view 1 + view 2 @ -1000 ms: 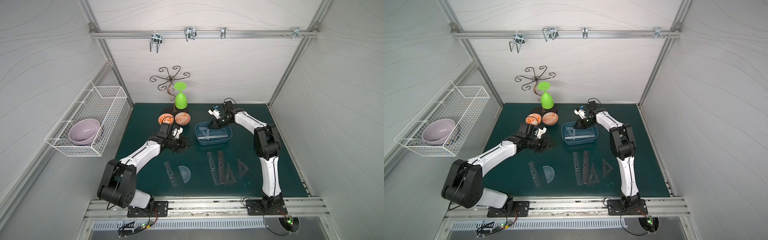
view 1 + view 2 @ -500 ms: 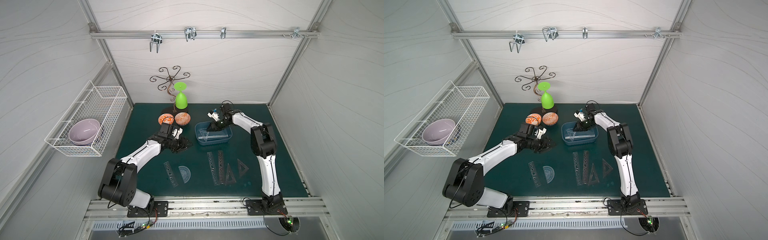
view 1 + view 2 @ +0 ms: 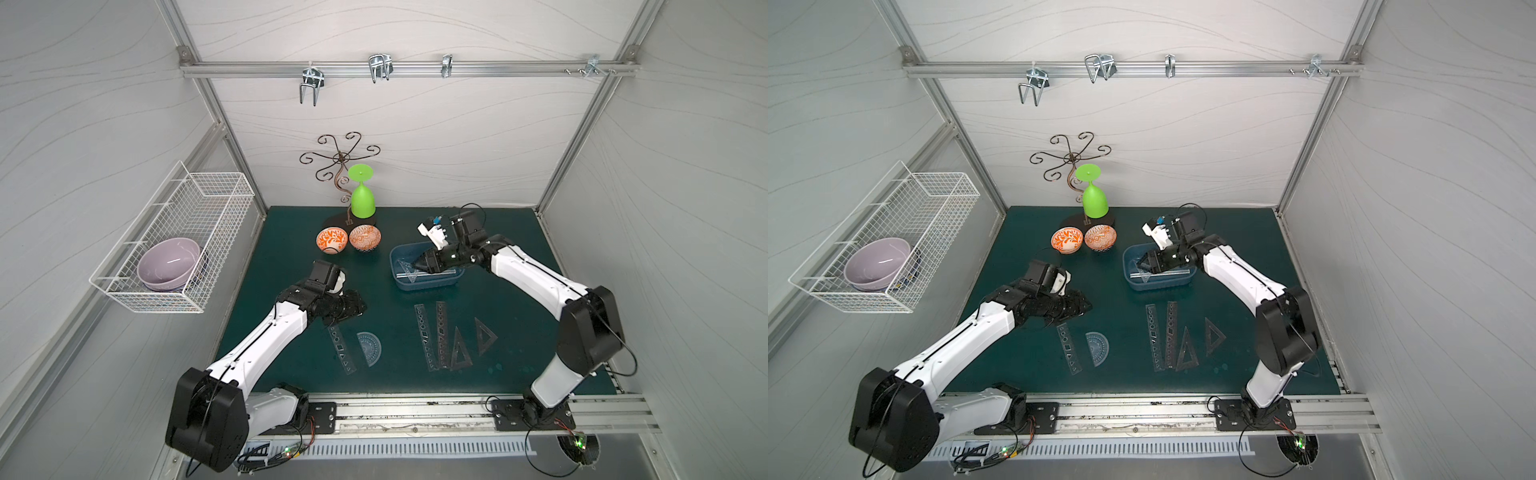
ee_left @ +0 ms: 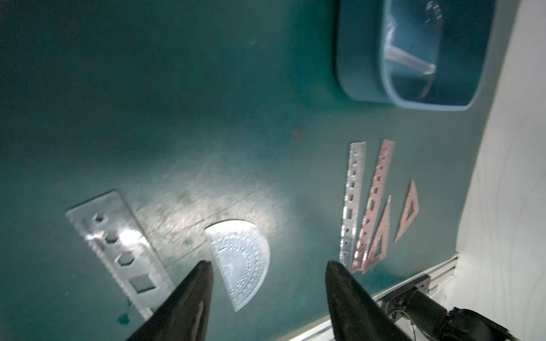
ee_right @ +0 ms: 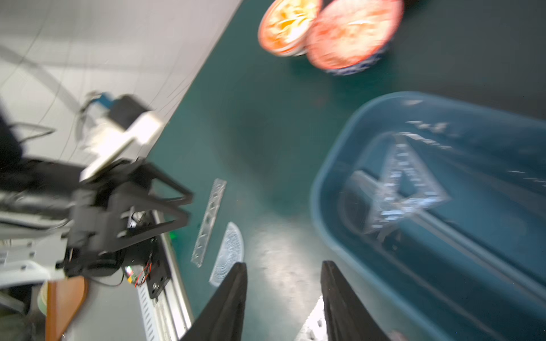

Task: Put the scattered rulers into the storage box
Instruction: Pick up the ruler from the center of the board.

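The right gripper [image 3: 419, 264] hangs over the blue box [image 3: 428, 285], above its rim. In the right wrist view its fingers [image 5: 233, 295] stand apart with a clear gap. A pale, blurred piece [image 5: 313, 323] shows low between them, and I cannot tell whether it touches either one. In the box lie a clear triangle [image 5: 404, 183] and a long strip [image 3: 428, 274] beside it.

The left gripper [image 4: 267, 262] hovers above the green mat [image 3: 291, 232], fingers wide apart and holding nothing. The protractor [image 4: 240, 259] lies flat on the mat below the gap, and a short strip with cut-out shapes [image 4: 121, 248] lies just beside it.

The other rulers lie on the mat in front of the box, apart from it: two long strips [image 3: 424, 334] side by side and two triangles [image 3: 460, 351] next to them.
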Controlling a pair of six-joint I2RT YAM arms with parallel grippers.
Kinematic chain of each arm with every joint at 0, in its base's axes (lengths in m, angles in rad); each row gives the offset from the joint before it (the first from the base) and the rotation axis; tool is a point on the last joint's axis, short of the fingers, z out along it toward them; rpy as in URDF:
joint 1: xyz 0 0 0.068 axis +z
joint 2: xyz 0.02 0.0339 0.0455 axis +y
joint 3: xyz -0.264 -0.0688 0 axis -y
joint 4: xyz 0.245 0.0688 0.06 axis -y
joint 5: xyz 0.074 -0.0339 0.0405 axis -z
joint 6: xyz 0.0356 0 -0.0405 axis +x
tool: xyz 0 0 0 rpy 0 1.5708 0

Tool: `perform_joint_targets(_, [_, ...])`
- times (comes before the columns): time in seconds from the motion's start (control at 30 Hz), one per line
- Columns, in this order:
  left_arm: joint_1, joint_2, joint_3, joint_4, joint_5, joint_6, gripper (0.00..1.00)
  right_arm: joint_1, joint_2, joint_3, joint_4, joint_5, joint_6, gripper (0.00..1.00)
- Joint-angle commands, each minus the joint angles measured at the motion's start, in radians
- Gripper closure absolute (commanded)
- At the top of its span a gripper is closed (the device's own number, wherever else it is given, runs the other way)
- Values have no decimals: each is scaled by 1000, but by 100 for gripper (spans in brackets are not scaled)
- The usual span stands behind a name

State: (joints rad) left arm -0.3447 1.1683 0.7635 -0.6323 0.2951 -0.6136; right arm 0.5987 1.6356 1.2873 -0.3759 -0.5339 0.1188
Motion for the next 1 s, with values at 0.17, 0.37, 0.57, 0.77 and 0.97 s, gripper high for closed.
perform_joint_targets(0.17, [-44,-6,-178,58,-18,-150,34,260,-76,-368,327,28,262,58])
perform_joint_targets(0.37, [-70,35,-224,168,9,-185,41,293,-30,-429,379,28,290,59])
perform_joint_targets(0.57, [-100,102,-236,231,25,-190,49,285,24,-459,434,12,310,60])
perform_joint_targets(0.77, [-101,147,-276,325,57,-207,54,259,26,-510,492,-7,344,62])
perform_joint_targets(0.97, [-119,184,-302,450,118,-239,61,261,46,-536,557,-18,378,68])
